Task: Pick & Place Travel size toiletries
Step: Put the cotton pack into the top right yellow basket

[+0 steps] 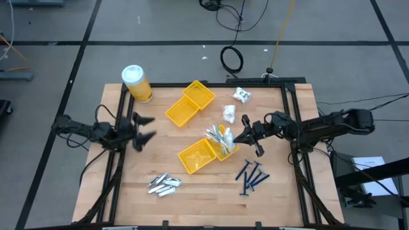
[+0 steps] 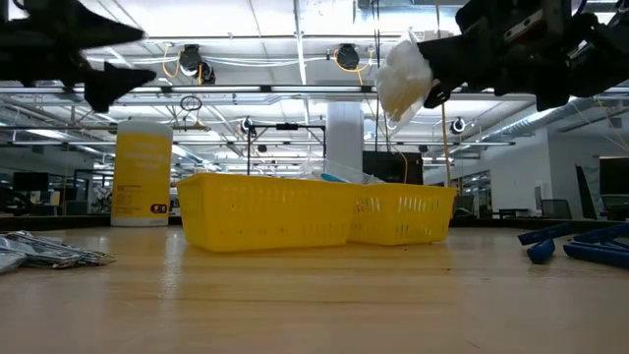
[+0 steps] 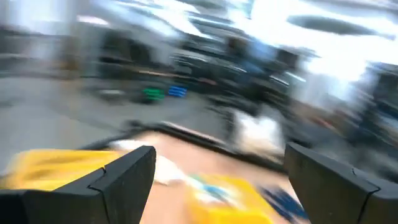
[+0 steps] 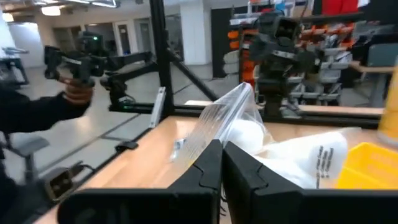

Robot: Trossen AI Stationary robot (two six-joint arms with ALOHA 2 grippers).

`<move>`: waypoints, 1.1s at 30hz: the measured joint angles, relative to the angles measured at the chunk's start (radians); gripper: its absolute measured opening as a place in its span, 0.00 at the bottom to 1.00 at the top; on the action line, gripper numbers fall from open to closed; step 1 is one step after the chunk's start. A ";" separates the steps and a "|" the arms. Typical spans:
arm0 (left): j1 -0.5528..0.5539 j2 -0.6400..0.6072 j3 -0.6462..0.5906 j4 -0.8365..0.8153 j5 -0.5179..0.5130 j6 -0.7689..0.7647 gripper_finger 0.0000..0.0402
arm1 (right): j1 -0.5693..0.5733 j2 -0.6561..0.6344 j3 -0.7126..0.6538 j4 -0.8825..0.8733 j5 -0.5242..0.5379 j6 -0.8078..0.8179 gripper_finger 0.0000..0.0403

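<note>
My right gripper (image 1: 240, 137) is raised beside the near yellow tray (image 1: 195, 158) and is shut on a white crinkly packet in clear wrap (image 2: 401, 79). More white packets (image 1: 229, 114) lie on the table behind it. Slim pale sticks (image 1: 219, 137) sit in a tray. Dark-blue razor sticks (image 1: 251, 176) lie near the right edge and silver-grey tubes (image 1: 164, 184) near the front. My left gripper (image 1: 144, 128) is open in the air at the table's left, touching nothing. My right gripper pinches the packet between its two fingers (image 4: 208, 163) by the clear-wrap edge (image 4: 219, 127). The packet is lifted clear of the table, and its white body (image 2: 405, 61) sticks out past the fingertips above the trays.
A double yellow tray (image 1: 190, 102) stands toward the far edge. A yellow jar with a white lid (image 1: 136, 83) stands at the far left corner. Black frame rails (image 1: 293, 115) run along the table's sides. A person's hand and sleeve (image 4: 74, 93) show beyond the table.
</note>
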 joint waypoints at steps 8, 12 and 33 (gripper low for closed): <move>0.084 0.178 0.004 0.136 -0.254 0.016 0.87 | -0.038 0.053 0.024 0.015 0.284 -0.050 0.00; 0.107 0.203 0.004 0.134 -0.344 0.017 0.87 | -0.039 0.086 0.059 0.016 0.430 -0.114 0.00; 0.393 0.947 0.214 0.526 0.047 -0.068 0.87 | -0.125 0.321 0.252 0.037 0.486 -0.259 0.00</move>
